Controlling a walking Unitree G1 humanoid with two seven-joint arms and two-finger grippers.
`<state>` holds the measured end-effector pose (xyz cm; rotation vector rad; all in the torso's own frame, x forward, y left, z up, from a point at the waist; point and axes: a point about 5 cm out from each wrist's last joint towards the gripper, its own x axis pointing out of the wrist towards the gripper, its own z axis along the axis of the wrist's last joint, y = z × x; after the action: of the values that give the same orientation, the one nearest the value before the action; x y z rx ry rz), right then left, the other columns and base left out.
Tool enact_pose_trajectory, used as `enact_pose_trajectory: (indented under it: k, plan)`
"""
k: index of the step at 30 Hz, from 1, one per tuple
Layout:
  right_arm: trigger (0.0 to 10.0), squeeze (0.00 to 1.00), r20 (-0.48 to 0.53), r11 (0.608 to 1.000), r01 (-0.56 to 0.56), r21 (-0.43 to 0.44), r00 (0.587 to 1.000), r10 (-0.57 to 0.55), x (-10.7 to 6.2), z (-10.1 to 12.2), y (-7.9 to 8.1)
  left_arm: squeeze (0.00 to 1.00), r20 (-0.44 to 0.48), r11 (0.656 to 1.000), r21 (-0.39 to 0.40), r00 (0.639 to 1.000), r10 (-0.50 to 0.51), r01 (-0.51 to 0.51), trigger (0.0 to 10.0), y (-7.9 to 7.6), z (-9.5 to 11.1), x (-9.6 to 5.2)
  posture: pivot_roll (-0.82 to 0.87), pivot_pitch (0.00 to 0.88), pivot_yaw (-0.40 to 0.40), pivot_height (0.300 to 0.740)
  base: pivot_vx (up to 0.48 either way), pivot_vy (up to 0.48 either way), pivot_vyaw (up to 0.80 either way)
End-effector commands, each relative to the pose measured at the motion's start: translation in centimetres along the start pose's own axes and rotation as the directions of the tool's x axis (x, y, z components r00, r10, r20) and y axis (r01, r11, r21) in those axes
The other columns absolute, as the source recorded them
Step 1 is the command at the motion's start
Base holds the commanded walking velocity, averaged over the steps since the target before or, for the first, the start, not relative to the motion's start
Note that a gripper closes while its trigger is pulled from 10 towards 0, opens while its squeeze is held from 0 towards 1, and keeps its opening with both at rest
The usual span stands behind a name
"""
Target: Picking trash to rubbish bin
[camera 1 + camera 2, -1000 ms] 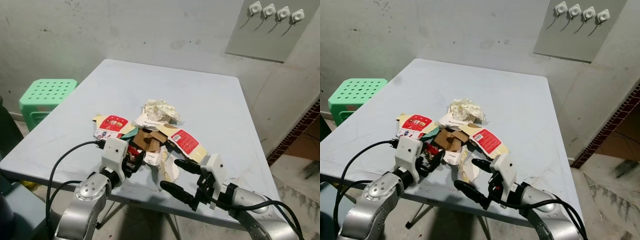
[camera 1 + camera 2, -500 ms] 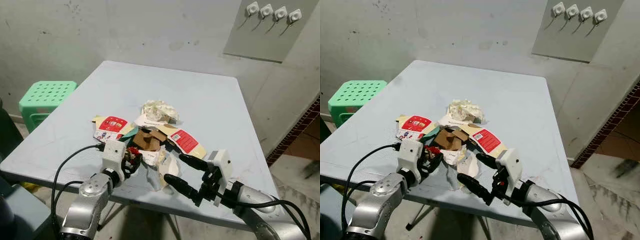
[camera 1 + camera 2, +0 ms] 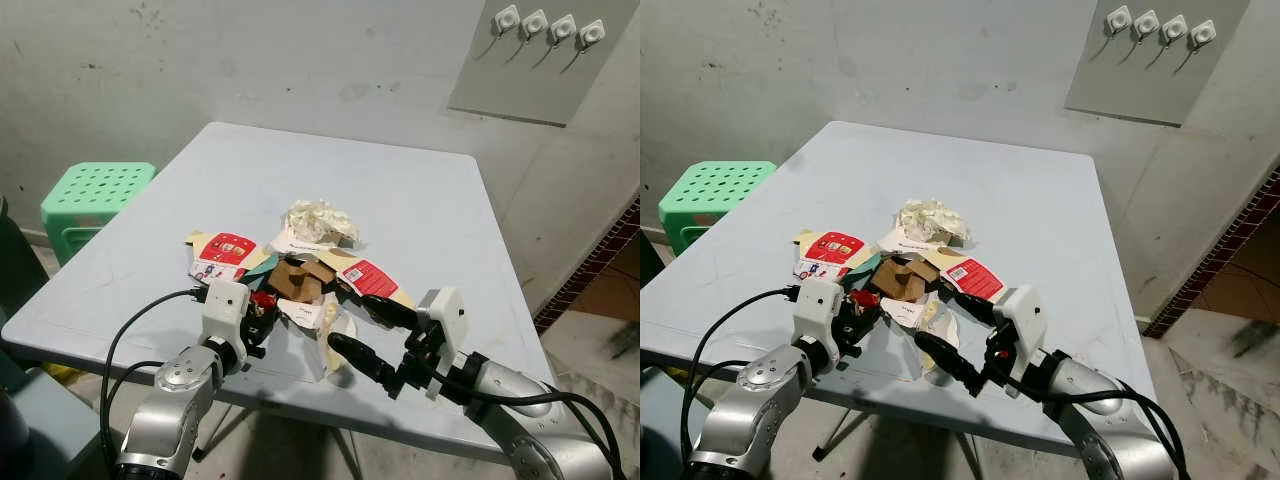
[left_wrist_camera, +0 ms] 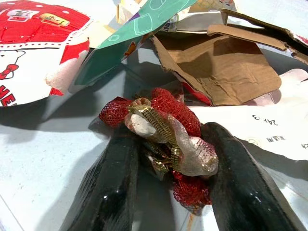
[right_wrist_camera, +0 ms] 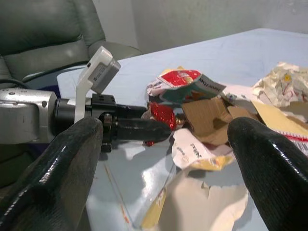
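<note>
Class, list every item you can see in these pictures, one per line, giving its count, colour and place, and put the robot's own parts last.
table: one, pale blue-grey, against the wall.
trash pile: one heap; red-and-white cartons, brown card, white paper; near the table's front edge.
crumpled paper: one, cream, at the pile's far end.
red mesh wrapper: one, red with gold, at the pile's left front.
stool: one, green, left of the table.
hooks: four, white, on a wall panel.
left hand: black fingers either side of the red mesh wrapper.
right hand: black fingers open, at the pile's front right.

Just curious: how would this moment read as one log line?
left gripper: shut on red mesh wrapper | right gripper: open at trash pile | table
</note>
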<state>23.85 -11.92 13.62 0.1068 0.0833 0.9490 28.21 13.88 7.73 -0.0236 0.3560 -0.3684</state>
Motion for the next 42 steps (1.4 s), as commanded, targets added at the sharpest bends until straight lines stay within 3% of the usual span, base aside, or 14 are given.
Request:
enact_pose_trajectory:
  k: [1,25,31,37,40,42]
  plan:
    - [10.0,0.0,0.01,1.0,0.018,-0.004,1.0,-0.018,-0.1,0.3,-0.5,0.0,-0.052,1.0,-0.001,0.999,-0.003,0.003,0.0,0.1,-0.7,0.0,-0.04,0.0,-0.055,0.74,0.0,0.0,0.0]
    - [10.0,0.0,0.027,1.0,-0.007,0.021,1.0,0.006,0.0,0.3,-0.5,0.0,0.051,0.995,0.062,0.995,-0.08,0.077,0.0,-0.2,2.9,-0.4,-0.02,0.0,-0.05,0.74,0.0,0.0,0.0]
    - [10.0,0.0,0.023,1.0,-0.009,0.015,1.0,0.009,0.1,0.2,-0.5,0.0,0.077,0.995,0.08,0.995,-0.058,0.052,0.0,0.5,4.1,-0.8,-0.02,0.0,-0.049,0.74,0.0,0.0,0.0]
    - [10.0,0.0,0.027,1.0,-0.011,0.016,1.0,0.011,0.2,0.3,-0.6,0.0,0.172,0.994,0.085,0.981,-0.089,0.076,0.0,0.5,6.9,-1.3,-0.02,0.0,-0.053,0.74,0.0,0.0,0.0]
    - [10.0,0.0,0.09,0.999,0.036,0.03,0.995,-0.039,0.2,1.2,-1.3,0.0,0.265,0.995,0.065,0.96,-0.096,0.081,0.0,0.4,8.9,-1.5,-0.01,0.0,-0.055,0.74,0.0,0.0,0.0]
    - [10.0,0.0,0.1,0.998,0.045,0.031,0.994,-0.048,0.2,1.4,-1.5,0.0,0.279,0.994,0.066,0.955,-0.097,0.082,0.0,0.3,9.2,-1.6,-0.01,0.0,-0.055,0.74,0.0,0.0,0.0]
